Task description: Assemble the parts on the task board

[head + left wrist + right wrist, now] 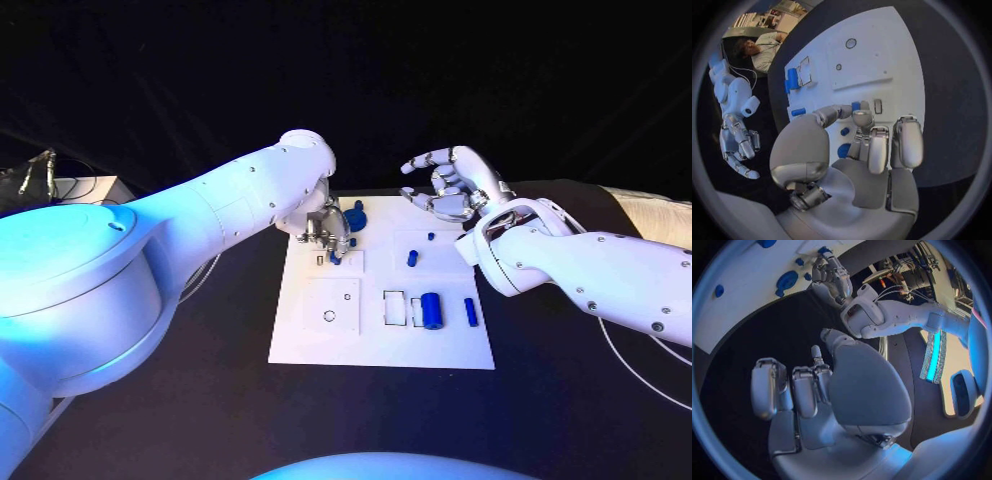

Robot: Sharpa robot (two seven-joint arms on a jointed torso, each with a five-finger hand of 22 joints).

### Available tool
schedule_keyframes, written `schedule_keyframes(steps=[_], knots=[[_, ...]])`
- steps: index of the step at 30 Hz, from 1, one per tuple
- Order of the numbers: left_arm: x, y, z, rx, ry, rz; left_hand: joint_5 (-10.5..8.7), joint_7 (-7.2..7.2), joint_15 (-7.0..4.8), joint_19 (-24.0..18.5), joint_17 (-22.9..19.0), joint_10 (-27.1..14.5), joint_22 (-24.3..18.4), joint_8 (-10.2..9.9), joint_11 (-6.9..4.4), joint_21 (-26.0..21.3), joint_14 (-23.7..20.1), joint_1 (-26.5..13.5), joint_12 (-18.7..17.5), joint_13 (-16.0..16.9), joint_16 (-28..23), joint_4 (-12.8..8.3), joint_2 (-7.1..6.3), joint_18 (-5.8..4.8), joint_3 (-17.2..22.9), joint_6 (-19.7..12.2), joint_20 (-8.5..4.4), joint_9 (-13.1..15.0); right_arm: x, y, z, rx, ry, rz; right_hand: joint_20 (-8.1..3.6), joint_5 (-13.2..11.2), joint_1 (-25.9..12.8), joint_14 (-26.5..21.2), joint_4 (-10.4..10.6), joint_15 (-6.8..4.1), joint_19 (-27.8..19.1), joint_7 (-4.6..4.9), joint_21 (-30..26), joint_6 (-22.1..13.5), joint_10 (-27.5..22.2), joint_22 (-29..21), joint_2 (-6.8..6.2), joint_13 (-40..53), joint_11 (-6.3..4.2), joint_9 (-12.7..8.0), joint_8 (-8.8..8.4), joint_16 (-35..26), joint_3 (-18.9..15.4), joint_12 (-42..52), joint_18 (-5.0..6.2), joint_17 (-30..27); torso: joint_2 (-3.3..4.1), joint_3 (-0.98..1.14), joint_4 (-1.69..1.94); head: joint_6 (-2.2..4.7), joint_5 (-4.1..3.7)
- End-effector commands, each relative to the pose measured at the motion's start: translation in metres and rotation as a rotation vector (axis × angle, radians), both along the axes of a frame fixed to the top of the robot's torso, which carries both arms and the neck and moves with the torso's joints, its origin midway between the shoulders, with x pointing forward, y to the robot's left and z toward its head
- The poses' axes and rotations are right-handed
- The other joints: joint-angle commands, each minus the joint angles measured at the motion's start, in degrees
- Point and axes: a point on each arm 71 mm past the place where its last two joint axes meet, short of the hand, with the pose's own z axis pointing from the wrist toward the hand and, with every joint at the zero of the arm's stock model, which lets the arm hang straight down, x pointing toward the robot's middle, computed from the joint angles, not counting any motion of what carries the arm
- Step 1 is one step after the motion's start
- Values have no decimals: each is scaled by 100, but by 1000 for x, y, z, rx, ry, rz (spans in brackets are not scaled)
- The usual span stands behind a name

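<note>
We see the left hand point(329, 232) lowered onto the far left part of the task board point(382, 350), its fingers point(879, 150) curled down and pinching a small blue part point(856, 106) against the board, near a round blue part point(356, 213). The right hand point(450, 185) hovers above the board's far right corner, palm up, fingers point(804, 390) loosely apart and holding nothing. More blue parts point(431, 310) stand near the board's right edge on the bench point(173, 400).
</note>
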Motion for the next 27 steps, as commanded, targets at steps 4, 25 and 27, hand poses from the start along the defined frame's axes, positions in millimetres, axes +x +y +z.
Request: schedule_keyframes(steps=[4, 25, 27], knots=[[0, -3, -3, -14, -23, 4, 15, -434, -30, 41, 1509, 253, 35, 26, -216, 25, 597, 10, 12, -10, 19, -548, 69, -83, 569, 465, -7, 18, 0, 1, 1, -6, -10, 10, -33, 25, 0, 419, -1, -17, 44, 15, -30, -2, -41, 636, -65, 777, 1, -7, -36, -19, 41, -36, 46, 741, 0, -1, -1, 0, 5], [-5, 0, -7, 5, 11, -8, -156, -454, -27, -7, 1509, 252, -37, 116, -218, -41, 597, -152, -1, -47, 19, -323, 30, -69, -86, 370, -4, 76, 0, -2, 0, -9, -3, 7, -33, 23, -29, 421, 2, -16, 43, 15, -38, -1, -43, 631, -76, 773, 2, -6, -41, -19, 49, -40, 47, 745, -6, -1, 1, -13, 29], [-6, 1, -8, 7, 12, -7, -165, -458, -28, -8, 1509, 252, -40, 121, -221, -45, 597, -159, 0, -46, 19, -298, 28, -68, -142, 367, -6, 76, 0, -2, 0, -9, -3, 7, -33, 23, -29, 421, 2, -16, 43, 15, -38, -1, -43, 631, -76, 773, 2, -6, -41, -19, 49, -40, 47, 745, -5, 0, 0, -13, 31]])
